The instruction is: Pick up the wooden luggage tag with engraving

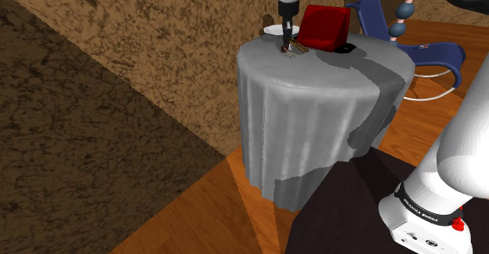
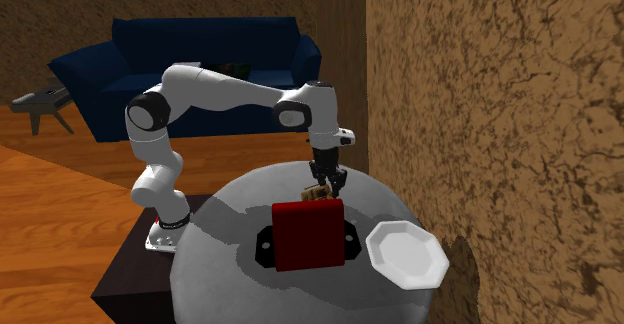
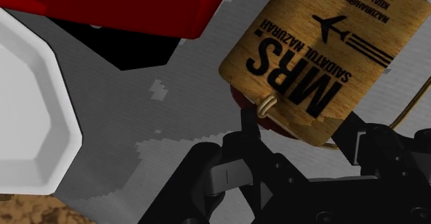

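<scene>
Wrist view: tool (image 3: 300, 131) open at wooden luggage tag's lower edge, centre-right. Rec: close fingers, then lift straight, slow; edge grip prob. marginal; avoid red block (image 3: 138, 1) upper left.

The white arm (image 2: 225, 84) rises from its base at the left of the second exterior view, bends at the elbow and runs across to mid-frame, where the wrist turns straight down. The black pincer (image 2: 328, 183) points downward, its fingers (image 3: 247, 138) set apart, open at the wooden luggage tag's cord-hole end.
</scene>
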### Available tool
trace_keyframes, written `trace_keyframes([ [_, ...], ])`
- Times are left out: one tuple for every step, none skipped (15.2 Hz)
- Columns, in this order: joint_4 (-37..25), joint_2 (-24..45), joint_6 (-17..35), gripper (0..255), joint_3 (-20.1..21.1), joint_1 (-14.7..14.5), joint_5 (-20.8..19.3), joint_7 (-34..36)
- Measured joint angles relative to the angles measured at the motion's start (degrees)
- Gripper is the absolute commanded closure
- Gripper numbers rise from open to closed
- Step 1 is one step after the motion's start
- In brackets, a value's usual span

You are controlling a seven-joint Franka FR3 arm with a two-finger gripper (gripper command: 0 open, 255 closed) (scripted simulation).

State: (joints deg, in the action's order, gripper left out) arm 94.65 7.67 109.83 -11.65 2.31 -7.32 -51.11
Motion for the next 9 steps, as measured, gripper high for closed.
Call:
trace_keyframes([
  [-0.35, 0.09, -0.32, 255, -0.01, 0.02, 0.02, -0.05],
  [-0.78, 0.05, -0.82, 255, -0.03, 0.05, 0.04, -0.15],
  [-1.23, 0.00, -1.32, 255, -0.03, 0.03, 0.04, -0.18],
  [-2.27, 0.15, -2.22, 255, 0.00, 0.00, 0.10, -0.23],
  [-2.90, 0.09, -2.91, 255, 0.02, -0.03, 0.10, -0.28],
  [-3.92, 0.26, -3.74, 255, 0.01, 0.00, 0.18, -0.44],
  [-4.79, 0.41, -4.45, 255, -0.03, 0.06, 0.26, -0.64],
  [-5.81, 0.52, -5.36, 255, -0.03, 0.06, 0.30, -0.75],
  [-6.78, 0.66, -6.17, 255, -0.03, 0.07, 0.36, -0.86],
])
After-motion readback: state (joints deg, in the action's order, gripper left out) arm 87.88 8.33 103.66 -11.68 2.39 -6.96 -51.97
